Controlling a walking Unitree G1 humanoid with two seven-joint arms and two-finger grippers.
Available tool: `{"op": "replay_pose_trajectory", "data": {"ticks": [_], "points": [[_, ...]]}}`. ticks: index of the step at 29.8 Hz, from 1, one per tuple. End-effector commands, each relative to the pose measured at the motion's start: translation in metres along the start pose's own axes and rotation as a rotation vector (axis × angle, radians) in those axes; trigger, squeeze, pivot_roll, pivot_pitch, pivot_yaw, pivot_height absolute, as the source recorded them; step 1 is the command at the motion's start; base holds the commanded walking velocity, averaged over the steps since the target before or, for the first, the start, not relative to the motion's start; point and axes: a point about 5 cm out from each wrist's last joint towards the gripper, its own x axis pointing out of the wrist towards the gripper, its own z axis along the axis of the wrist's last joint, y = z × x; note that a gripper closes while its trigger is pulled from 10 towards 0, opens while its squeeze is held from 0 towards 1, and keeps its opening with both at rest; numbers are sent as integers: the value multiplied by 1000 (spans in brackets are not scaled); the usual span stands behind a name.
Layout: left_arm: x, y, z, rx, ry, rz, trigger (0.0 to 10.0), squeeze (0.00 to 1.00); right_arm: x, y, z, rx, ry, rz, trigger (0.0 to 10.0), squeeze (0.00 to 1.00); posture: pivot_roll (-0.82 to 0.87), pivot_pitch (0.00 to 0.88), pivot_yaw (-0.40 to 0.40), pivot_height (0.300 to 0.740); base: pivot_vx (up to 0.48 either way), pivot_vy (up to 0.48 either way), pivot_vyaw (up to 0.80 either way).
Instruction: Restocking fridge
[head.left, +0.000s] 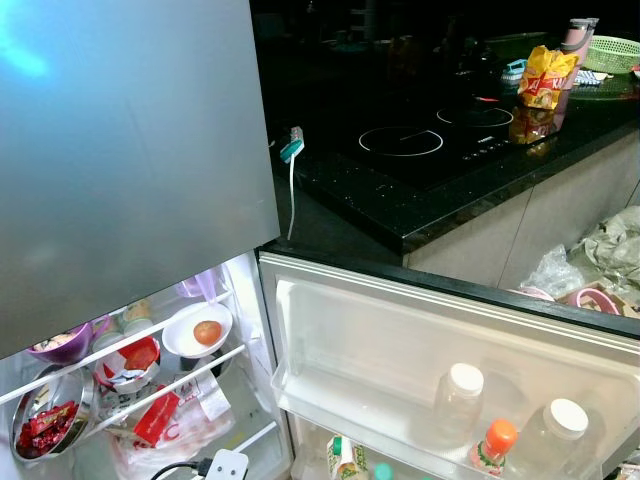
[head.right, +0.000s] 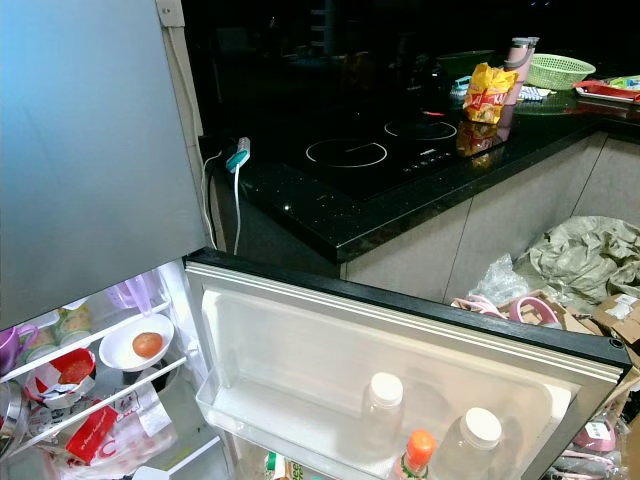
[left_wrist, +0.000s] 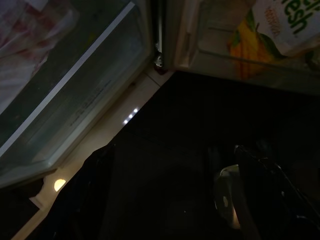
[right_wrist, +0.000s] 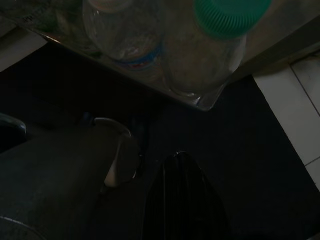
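- You have the silver-grey fridge (head.left: 120, 160) before you with its lower white plastic door (head.left: 400, 340) swung wide toward 3 o'clock. Judging by that, opening is done and the loading itself is left.
- The door's moulded white rack (head.left: 330, 400) already carries two clear plastic bottles with white caps (head.left: 458, 398) and a small orange-capped bottle (head.left: 492, 445).
- At 8 o'clock, the glass shelves (head.left: 150, 385) hold a glossy white bowl with a reddish round fruit (head.left: 200, 330), a purple bowl (head.left: 62, 345), a steel bowl of red packets (head.left: 48, 420) and crinkled plastic bags.
- At 1 o'clock, you can see the polished black stone counter (head.left: 440, 190) with a glass hob (head.left: 430, 135) and a yellow crinkly snack bag (head.left: 545, 78), perhaps stock to fetch.
- Both wrist views are dim. The left gripper (left_wrist: 165, 200) and the right gripper (right_wrist: 180, 200) hang low by the fridge's foot. You cannot tell how far either is open or whether it holds anything.
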Motion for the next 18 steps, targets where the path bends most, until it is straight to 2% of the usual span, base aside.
{"op": "replay_pose_trajectory", "data": {"ticks": [1,18], "points": [[-1,-1,-9,-43,33,14,10000,0,1,4,-2,10,6,7,10000,0,-48,110,25,740,0,0,0],[1,-1,-2,-94,6,18,10000,0,6,13,19,9,-47,30,10000,0,-52,104,19,740,-297,0,0]]}}
